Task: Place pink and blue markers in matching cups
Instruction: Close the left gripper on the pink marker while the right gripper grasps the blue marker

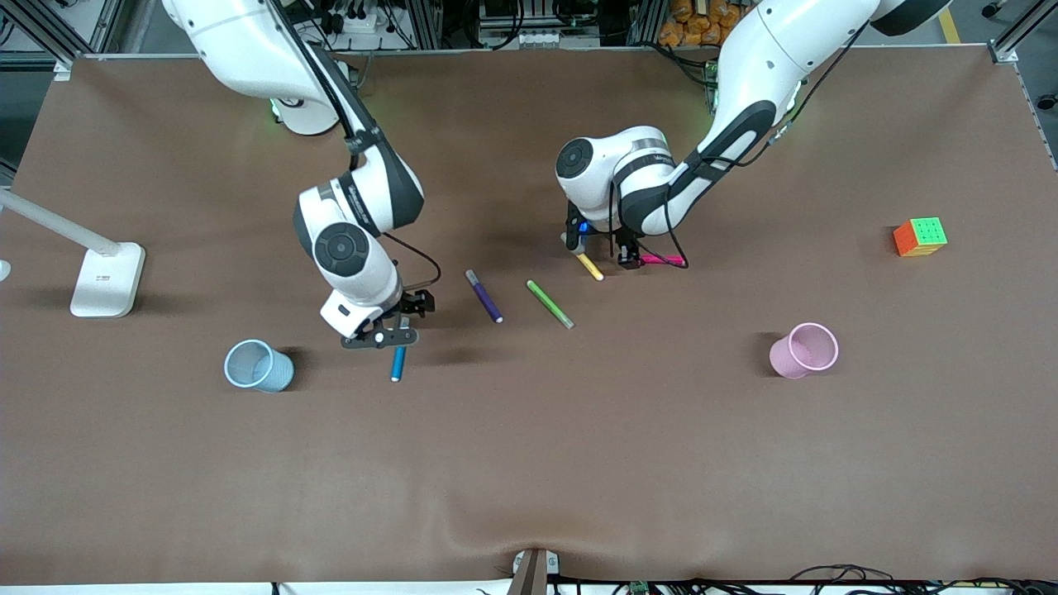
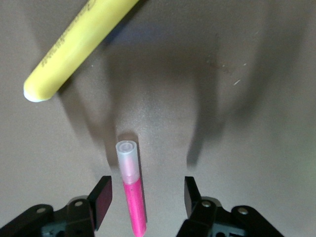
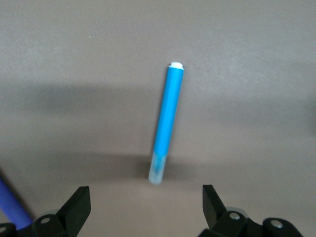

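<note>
Straddling pink marker [image 2: 132,197], left tool [image 2: 148,200] gapes half-wide, gripping nothing; right tool [image 3: 145,205] fully open over blue marker [image 3: 167,123]. Next: pinch both.

Both hands [image 1: 630,258] [image 1: 382,337] low, fingers apart.

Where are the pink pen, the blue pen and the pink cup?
pink marker [image 2: 134,207]: left wrist view, on its magenta barrel.
blue marker [image 3: 168,111]: right wrist view, mid-barrel.
pink cup [image 1: 785,358]: front view, on its mesh wall.
</note>
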You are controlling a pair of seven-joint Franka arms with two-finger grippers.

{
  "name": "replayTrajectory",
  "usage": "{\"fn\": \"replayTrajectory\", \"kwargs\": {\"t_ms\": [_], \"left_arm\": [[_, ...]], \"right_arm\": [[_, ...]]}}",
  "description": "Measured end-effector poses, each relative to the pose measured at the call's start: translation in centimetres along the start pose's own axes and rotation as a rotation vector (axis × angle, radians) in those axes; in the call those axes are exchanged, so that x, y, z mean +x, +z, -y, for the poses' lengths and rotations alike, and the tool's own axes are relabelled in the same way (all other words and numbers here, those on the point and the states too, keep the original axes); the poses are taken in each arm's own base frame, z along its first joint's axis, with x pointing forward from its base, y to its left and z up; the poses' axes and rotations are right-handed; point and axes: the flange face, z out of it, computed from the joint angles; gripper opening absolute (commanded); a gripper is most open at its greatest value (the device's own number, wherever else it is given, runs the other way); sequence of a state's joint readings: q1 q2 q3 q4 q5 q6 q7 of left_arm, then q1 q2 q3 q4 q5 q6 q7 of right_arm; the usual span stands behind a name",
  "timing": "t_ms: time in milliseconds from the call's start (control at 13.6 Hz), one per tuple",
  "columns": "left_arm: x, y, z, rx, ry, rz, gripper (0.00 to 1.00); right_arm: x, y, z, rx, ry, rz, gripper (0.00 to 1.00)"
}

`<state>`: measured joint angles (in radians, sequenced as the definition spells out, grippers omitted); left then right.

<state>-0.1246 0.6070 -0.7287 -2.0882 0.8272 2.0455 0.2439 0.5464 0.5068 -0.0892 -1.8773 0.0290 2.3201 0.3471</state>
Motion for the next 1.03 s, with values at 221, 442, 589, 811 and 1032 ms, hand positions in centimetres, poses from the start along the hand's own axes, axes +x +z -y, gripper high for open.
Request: {"fn": "replayTrajectory", "kwargs": {"t_ms": [221, 442, 589, 811, 1032], "left_arm": [[0.1, 0.0, -0.1, 0.001, 0.002, 0.001, 0.58], [0.1, 0.0, -0.1, 0.001, 0.001, 0.001, 0.53], [0.1, 0.0, -0.1, 0.001, 0.001, 0.001, 0.51], [0.5, 0.4, -0.5, 0.002, -0.003, 0.013, 0.47], [0.9, 0.6, -0.5, 0.014, 0.0, 0.028, 0.3]], "right_arm": [[0.4, 2.3, 0.1, -0.006, 0.0, 0.001, 1.0], [0.7, 3.1, -0.5, -0.011, 0.043, 0.001, 1.0], [0.8, 3.4, -0.7, -0.012, 0.097, -0.001, 1.0], [1.0, 4.1, -0.6, -0.009, 0.117, -0.011, 1.0], [1.1, 4.6, -0.6, -0.009, 0.124, -0.015, 1.0]]}}
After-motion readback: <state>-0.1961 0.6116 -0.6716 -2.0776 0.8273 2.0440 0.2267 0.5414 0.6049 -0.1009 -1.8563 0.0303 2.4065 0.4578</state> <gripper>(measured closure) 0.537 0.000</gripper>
